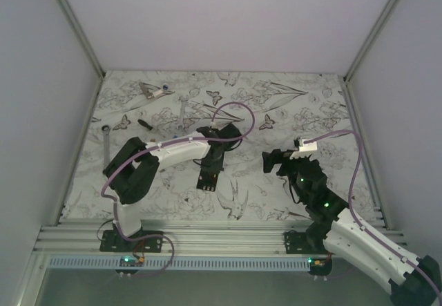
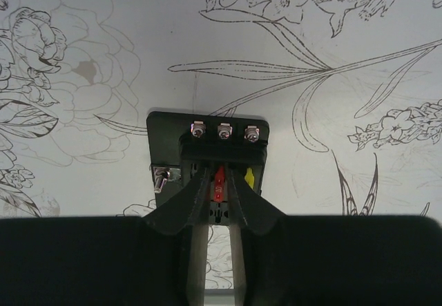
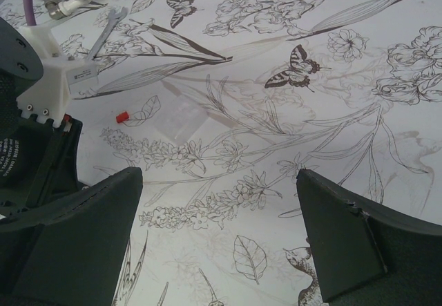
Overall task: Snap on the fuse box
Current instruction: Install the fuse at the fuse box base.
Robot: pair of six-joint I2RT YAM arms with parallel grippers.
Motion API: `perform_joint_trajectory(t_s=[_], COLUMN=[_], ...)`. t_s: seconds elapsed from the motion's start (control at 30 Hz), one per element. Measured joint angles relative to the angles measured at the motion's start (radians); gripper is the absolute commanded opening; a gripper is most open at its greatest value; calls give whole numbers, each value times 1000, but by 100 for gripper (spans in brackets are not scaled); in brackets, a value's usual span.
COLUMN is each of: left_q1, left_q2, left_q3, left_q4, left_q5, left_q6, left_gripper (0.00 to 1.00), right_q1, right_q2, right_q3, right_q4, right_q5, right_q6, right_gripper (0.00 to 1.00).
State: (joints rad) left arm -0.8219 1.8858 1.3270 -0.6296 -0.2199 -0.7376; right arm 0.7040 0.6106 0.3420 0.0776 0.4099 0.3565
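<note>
The fuse box (image 1: 208, 176) lies flat on the patterned mat near the middle. In the left wrist view it is a black plate (image 2: 166, 130) with three screws along its far side, a red fuse (image 2: 219, 182) and a yellow fuse (image 2: 248, 177) standing in its slots, and a small toggle switch (image 2: 162, 179) on the left. My left gripper (image 2: 219, 183) (image 1: 212, 162) hangs right over the box. Its fingertips (image 2: 199, 185) stand a narrow gap apart on either side of the red fuse. My right gripper (image 3: 217, 230) (image 1: 271, 161) hovers wide open to the right, with only mat between its fingers.
A loose red piece (image 3: 122, 117) and a clear plastic piece (image 3: 183, 116) lie on the mat ahead of the right gripper. Wrenches (image 1: 183, 109) (image 1: 106, 140), a small screwdriver (image 1: 143, 123) and a white fitting (image 1: 153, 92) lie at the back left. Walls close in both sides.
</note>
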Motion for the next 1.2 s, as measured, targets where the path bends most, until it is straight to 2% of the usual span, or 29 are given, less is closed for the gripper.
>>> perform_joint_trajectory(t_s=[0.13,0.33,0.53,0.97,1.2], left_q1=[0,0,4,11,13], left_q2=[1,-28,-69,-26,-25], left_q3=[27,60,42,2,2], left_q4=[-18,-29,-37,-23,-16], left_q5=[-16,-43,-42,20,31], left_q6=[-1,-2,-10,-29,-33], left_gripper=[29,29,25,21,14], right_q1=[0,0,0,0,0], right_q2=[0,-2,-2,-2,-1], right_q3=[0,0,0,0,0], right_q4=[0,0,0,0,0], right_q5=[0,0,0,0,0], right_q6=[0,0,0,0,0], right_gripper=[100,100,100,100,100])
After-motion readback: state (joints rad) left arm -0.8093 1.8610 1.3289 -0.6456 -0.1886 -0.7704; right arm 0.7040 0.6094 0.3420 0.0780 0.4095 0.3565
